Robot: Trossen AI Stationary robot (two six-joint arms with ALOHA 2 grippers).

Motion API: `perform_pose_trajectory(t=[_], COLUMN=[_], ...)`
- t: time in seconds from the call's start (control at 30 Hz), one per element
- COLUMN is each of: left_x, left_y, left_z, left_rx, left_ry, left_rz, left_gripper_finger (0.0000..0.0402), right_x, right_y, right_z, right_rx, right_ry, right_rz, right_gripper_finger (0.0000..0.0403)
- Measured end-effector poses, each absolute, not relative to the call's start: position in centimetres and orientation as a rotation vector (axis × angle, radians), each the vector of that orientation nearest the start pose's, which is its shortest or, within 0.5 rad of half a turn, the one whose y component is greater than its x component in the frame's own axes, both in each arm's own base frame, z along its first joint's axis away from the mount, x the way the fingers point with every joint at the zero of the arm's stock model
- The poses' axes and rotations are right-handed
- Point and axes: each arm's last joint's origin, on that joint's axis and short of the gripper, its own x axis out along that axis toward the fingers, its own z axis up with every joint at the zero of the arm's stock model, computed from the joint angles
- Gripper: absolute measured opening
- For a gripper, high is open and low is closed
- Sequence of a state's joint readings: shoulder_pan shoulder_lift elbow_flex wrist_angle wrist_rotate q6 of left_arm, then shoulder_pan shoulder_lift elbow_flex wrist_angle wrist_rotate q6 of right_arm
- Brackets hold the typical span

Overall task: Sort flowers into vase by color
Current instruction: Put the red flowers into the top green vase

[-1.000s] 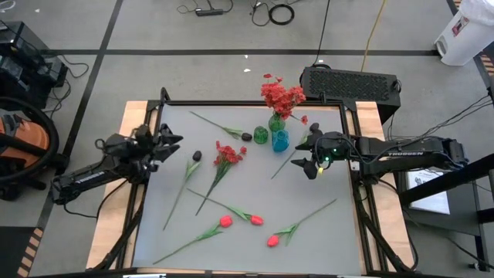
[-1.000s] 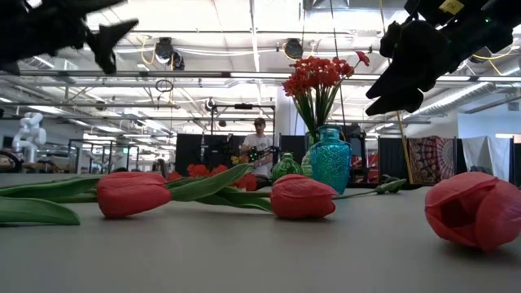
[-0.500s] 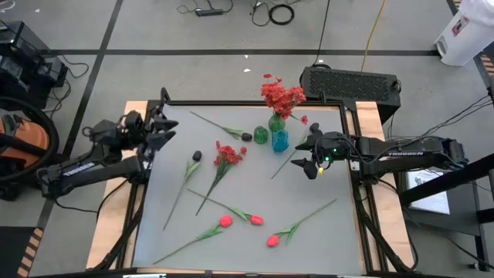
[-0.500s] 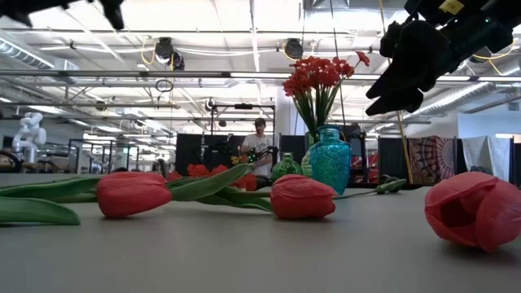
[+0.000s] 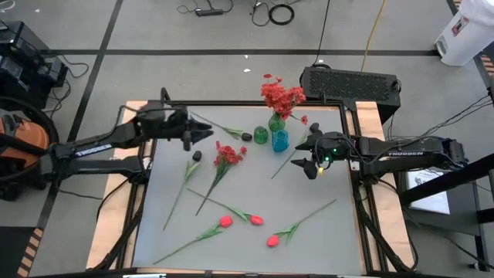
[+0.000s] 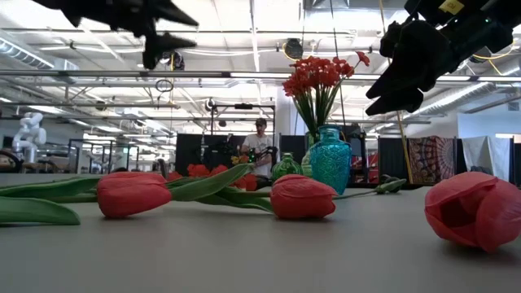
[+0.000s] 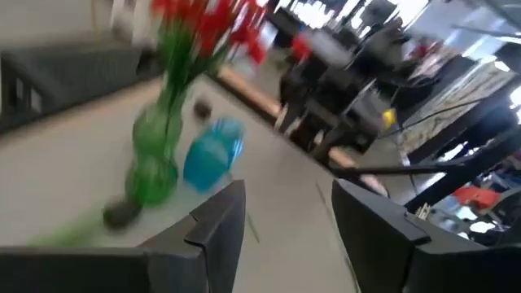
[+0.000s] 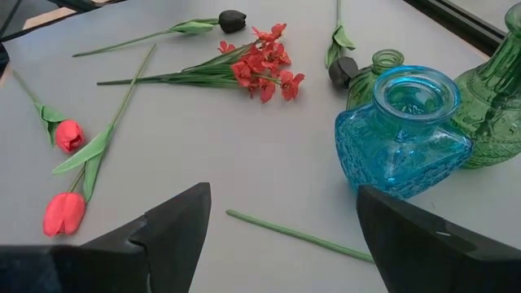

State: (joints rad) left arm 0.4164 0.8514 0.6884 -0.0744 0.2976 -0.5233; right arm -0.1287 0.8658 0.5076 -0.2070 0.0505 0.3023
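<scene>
Left claw (image 5: 202, 133) open, raised over table's far-left, right claw (image 5: 306, 157) open, beside vases (image 5: 279, 140)

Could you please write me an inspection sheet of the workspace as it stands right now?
Surface: grey table, bare between the flowers.
Job's things: red blossoms stand in the tall green vase; blue vase and small green vase empty. Lying flat: red cluster, three tulips, three dark buds.
Clutter: nothing seen.
Grippers: left gripper open, empty, raised over the table's far left. Right gripper open, empty, raised beside the blue vase.
Cables: loose cables on the floor beyond the table.
Surroundings: black box behind the table; a person far back in the room.
</scene>
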Motion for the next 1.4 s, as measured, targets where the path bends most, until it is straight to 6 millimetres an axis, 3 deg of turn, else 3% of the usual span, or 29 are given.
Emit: perform_pose_trajectory(t=[0.3,0.6,0.73,0.97,1.1,1.23,1.4], left_x=[19.5,20.3,20.7,22.2,23.4,24.8,25.0], left_y=[6.4,3.6,1.8,-1.3,-2.6,-3.3,-3.2], left_z=[26.4,26.0,26.5,30.4,31.6,30.8,27.8], left_rx=[-0.863,-1.010,-1.013,-0.943,-0.900,-0.870,-0.803], left_ry=[0.464,0.549,0.546,0.440,0.433,0.540,0.826], left_rz=[0.175,0.123,0.110,0.094,0.082,0.118,0.265], left_gripper_finger=[0.0191,0.0191,0.0191,0.0191,0.0191,0.0191,0.0191], right_x=[17.9,17.9,17.9,17.9,17.9,17.9,17.9], right_y=[-2.5,-2.5,-2.5,-2.5,-2.5,-2.5,-2.5], right_z=[22.3,22.3,22.3,22.3,22.3,22.3,22.3], right_rx=[0.316,0.316,0.316,0.316,0.316,0.316,0.316], right_ry=[0.535,0.535,0.535,0.535,0.535,0.535,0.535], right_rz=[-0.259,-0.259,-0.259,-0.259,-0.259,-0.259,-0.259], right_gripper_finger=[0.0299,0.0299,0.0299,0.0299,0.0299,0.0299,0.0299])
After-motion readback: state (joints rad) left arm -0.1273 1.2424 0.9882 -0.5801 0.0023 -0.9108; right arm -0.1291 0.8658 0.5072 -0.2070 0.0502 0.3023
